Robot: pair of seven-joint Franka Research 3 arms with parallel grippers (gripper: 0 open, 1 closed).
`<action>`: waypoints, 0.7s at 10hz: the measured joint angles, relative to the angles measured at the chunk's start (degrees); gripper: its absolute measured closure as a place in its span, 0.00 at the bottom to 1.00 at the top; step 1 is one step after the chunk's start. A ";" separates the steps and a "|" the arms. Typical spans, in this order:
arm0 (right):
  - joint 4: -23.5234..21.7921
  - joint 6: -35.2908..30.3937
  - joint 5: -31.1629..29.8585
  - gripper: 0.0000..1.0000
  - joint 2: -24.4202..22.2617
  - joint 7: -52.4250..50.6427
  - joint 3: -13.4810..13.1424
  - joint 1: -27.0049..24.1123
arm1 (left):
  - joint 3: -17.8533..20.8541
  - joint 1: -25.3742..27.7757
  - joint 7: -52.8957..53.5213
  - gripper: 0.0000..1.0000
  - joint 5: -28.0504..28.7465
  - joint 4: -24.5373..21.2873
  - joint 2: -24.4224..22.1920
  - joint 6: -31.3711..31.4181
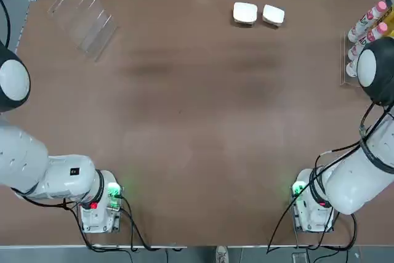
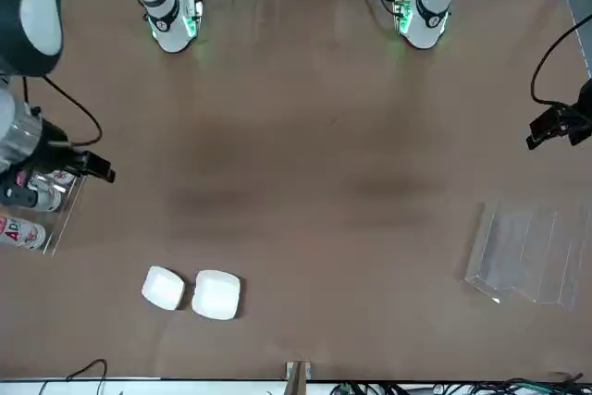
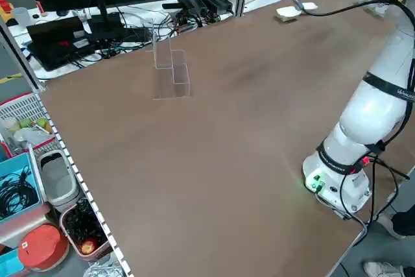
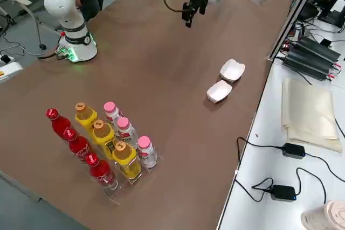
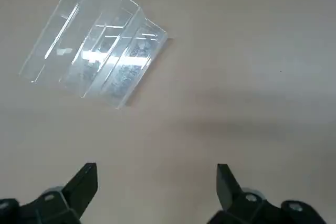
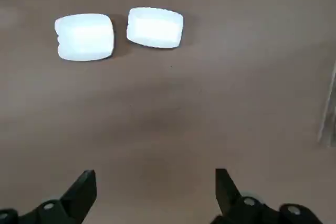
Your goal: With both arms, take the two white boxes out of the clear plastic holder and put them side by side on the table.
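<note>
The two white boxes [image 1: 245, 13] [image 1: 273, 15] lie side by side on the table [image 1: 197, 127], a small gap between them, toward its far right. The clear plastic holder [image 1: 83, 20] stands empty at the far left. My left gripper [image 5: 156, 174] hangs open above bare table, short of the holder [image 5: 97, 59]. My right gripper [image 6: 155, 178] is also open, over the table with nothing between its fingers, and both boxes [image 6: 84, 36] [image 6: 155, 27] lie a good way ahead of it. In the top view both grippers are hidden under the arms.
A clear rack of pink-capped, yellow and red bottles [image 4: 108, 144] stands at the table's right edge, beside the right arm [image 1: 375, 69]. Cables and equipment [image 3: 194, 1] lie beyond the far edge. The arm bases [image 1: 101, 204] [image 1: 311, 204] stand at the near edge.
</note>
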 joint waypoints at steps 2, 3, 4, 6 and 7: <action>0.78 -3.41 -3.20 0.00 -3.34 -2.24 -0.54 -0.37 | 0.04 0.98 0.09 0.00 0.00 -0.01 0.08 0.00; 0.84 -5.76 -3.85 0.00 -5.35 -2.60 0.73 -2.24 | 0.04 1.34 0.15 0.00 -0.02 -0.01 0.10 0.00; 0.83 -7.26 -4.78 0.00 -6.99 -3.01 5.62 -7.61 | 0.03 1.36 0.15 0.00 -0.02 0.00 0.10 0.00; 0.17 -8.23 -7.34 0.00 -9.35 -3.51 19.94 -22.05 | -0.02 1.26 0.14 0.00 -0.02 0.00 0.10 0.00; -0.90 -8.29 -9.04 0.00 -10.46 -3.52 23.38 -24.87 | -0.02 1.27 0.14 0.00 -0.02 0.00 0.10 0.00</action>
